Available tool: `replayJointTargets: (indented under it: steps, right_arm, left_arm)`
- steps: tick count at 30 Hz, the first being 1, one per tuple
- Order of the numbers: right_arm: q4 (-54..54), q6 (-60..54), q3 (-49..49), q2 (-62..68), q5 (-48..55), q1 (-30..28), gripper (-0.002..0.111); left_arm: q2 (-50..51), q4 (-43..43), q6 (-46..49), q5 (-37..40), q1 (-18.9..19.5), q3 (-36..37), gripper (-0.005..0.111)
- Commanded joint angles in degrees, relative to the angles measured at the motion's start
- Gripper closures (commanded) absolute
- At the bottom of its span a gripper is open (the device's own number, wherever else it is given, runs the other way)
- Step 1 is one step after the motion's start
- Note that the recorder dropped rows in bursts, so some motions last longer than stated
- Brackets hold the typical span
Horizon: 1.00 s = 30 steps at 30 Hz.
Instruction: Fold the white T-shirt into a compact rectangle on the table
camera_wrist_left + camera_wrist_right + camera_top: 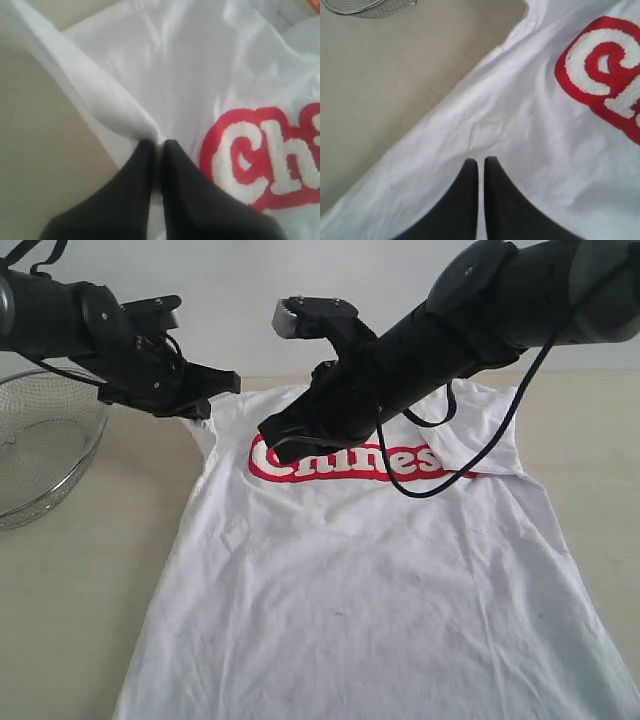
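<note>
The white T-shirt [350,580] lies chest up on the table [70,600], its red band [335,470] partly hidden behind my right arm. The sleeve on the right [480,440] is folded in over the chest. My left gripper [222,386] is at the shirt's left shoulder, shut on a raised fold of white cloth [125,112] that runs into the fingertips [148,150]. My right gripper [272,438] reaches across the middle and hovers over the left end of the lettering. It is shut, with flat shirt [520,125] beneath and nothing between its fingers [492,167].
A wire mesh bowl [40,440] stands at the table's left side, close to my left arm; its rim [360,7] shows in the right wrist view. Bare beige tabletop lies left and right of the shirt.
</note>
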Motion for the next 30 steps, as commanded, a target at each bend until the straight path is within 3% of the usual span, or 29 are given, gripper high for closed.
replayJointTargets:
  steps: [1, 10, 30]
  right_arm:
    - [0.66, -0.06, 0.15, -0.02, 0.29, 0.05, 0.108]
    - [0.89, 1.27, 0.15, -0.12, -0.42, -0.06, 0.108]
    - [0.89, 2.23, 0.15, -0.12, -1.69, -0.06, 0.108]
  left_arm:
    - [0.7, -0.56, 0.39, 2.12, -1.24, -2.14, 0.102]
    - [3.44, -0.53, 0.39, 1.5, -4.73, -2.91, 0.102]
    - [5.49, -0.1, 1.47, 1.37, -4.87, -2.91, 0.102]
